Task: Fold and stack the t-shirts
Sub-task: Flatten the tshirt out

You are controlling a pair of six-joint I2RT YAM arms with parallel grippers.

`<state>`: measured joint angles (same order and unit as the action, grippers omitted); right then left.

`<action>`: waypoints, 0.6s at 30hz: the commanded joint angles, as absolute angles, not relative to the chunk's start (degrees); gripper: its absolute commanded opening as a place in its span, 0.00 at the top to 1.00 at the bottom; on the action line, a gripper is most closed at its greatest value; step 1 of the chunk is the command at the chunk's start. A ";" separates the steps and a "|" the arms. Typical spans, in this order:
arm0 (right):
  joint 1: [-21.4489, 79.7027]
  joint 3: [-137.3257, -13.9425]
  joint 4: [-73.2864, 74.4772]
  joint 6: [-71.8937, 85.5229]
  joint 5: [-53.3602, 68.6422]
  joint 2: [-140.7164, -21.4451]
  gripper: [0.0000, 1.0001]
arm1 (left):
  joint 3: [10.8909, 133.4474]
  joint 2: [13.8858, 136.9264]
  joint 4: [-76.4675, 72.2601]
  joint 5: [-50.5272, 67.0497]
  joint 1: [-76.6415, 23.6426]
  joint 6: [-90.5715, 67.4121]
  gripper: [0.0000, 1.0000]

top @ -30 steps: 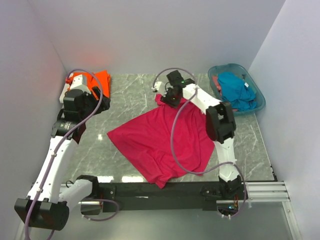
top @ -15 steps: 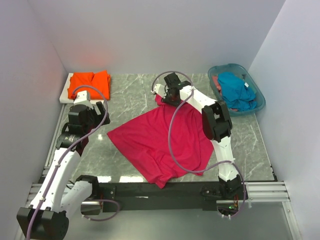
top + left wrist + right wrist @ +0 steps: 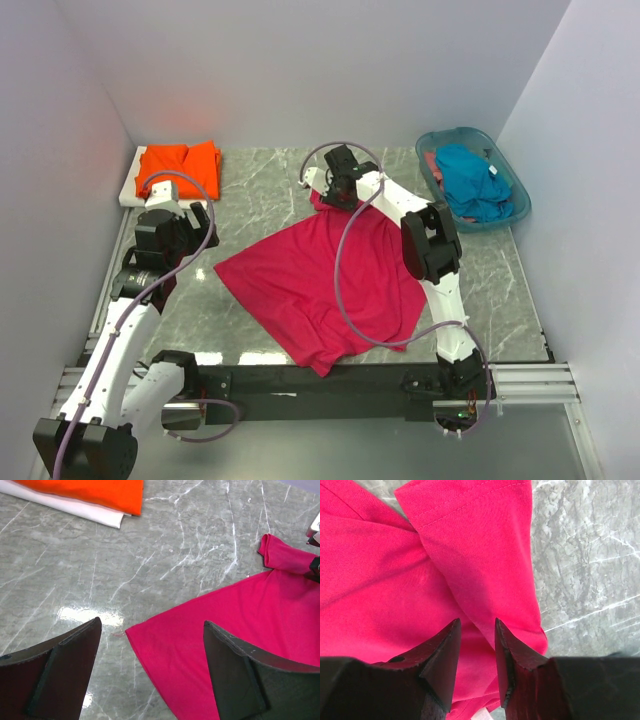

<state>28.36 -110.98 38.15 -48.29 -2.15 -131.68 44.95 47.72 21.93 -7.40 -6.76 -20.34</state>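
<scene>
The magenta-red t-shirt (image 3: pixel 320 280) lies spread and crumpled mid-table. My right gripper (image 3: pixel 337 192) hangs just over its far sleeve. In the right wrist view the fingers stand narrowly apart (image 3: pixel 477 620) with a fold of the sleeve (image 3: pixel 485 555) under the gap. My left gripper (image 3: pixel 200 225) is open and empty above the table. In the left wrist view (image 3: pixel 151 622) the shirt's left corner (image 3: pixel 150 640) lies between its fingers. The orange t-shirt (image 3: pixel 180 167) lies folded at the far left. The teal-blue t-shirt (image 3: pixel 470 180) sits in the basket.
The orange shirt rests on a folded white cloth (image 3: pixel 95 512) in the far left corner. The teal plastic basket (image 3: pixel 515 185) stands at the far right. White walls enclose the grey marble table (image 3: pixel 260 190) on three sides. A black rail (image 3: pixel 330 380) runs along the near edge.
My left arm has pulled back from the orange shirt towards the near side and now faces the magenta shirt's left corner. My right gripper has turned slightly over the far sleeve.
</scene>
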 commanded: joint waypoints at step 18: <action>28.92 -113.82 37.88 -48.96 -3.52 -135.62 0.67 | 45.35 47.64 20.04 -7.73 -6.59 -19.16 0.12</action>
<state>28.53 -111.77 38.09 -48.58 -3.05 -135.00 44.95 47.79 21.89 -7.40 -6.76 -20.21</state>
